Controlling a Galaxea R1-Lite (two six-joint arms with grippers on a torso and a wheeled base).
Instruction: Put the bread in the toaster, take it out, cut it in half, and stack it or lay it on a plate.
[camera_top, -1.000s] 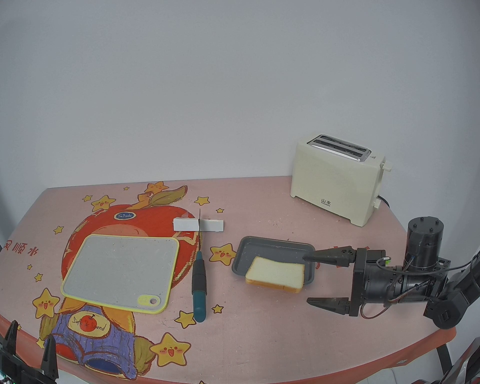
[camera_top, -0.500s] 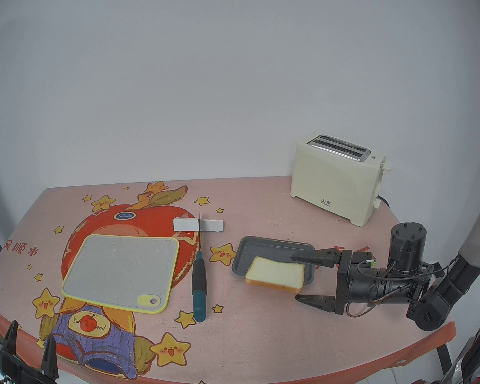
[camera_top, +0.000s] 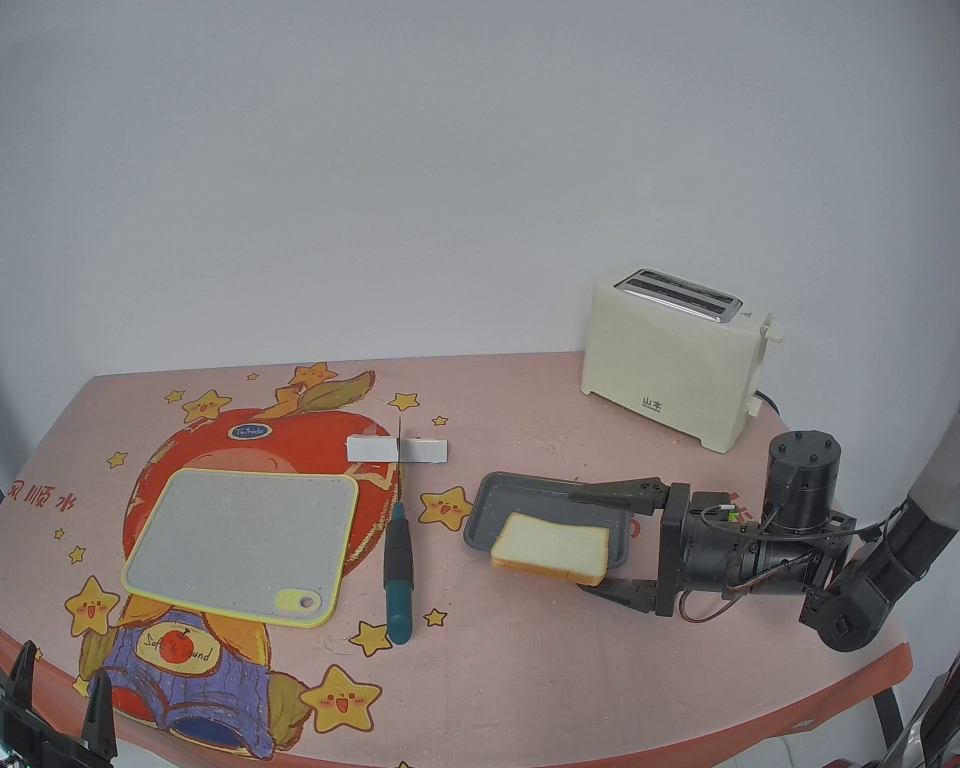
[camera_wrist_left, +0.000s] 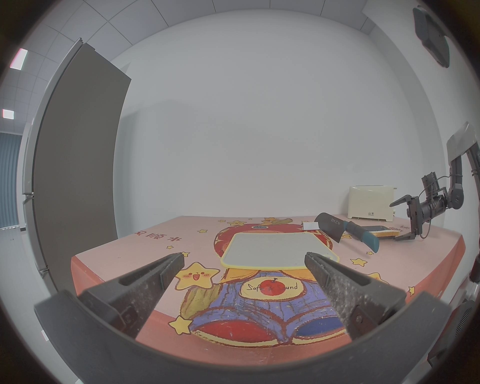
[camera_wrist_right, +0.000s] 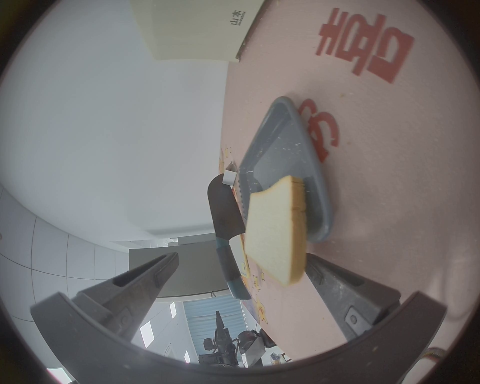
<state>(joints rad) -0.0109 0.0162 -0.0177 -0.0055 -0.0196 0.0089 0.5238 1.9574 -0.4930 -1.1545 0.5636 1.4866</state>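
Bread: lower right of centre, overhanging the tray's near rim.
Right gripper: spread wide, straddling the bread's right end.
Left gripper: spread open, bottom left corner.

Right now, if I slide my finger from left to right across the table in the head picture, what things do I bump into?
cutting board → knife → bread, lying partly on the grey tray → toaster
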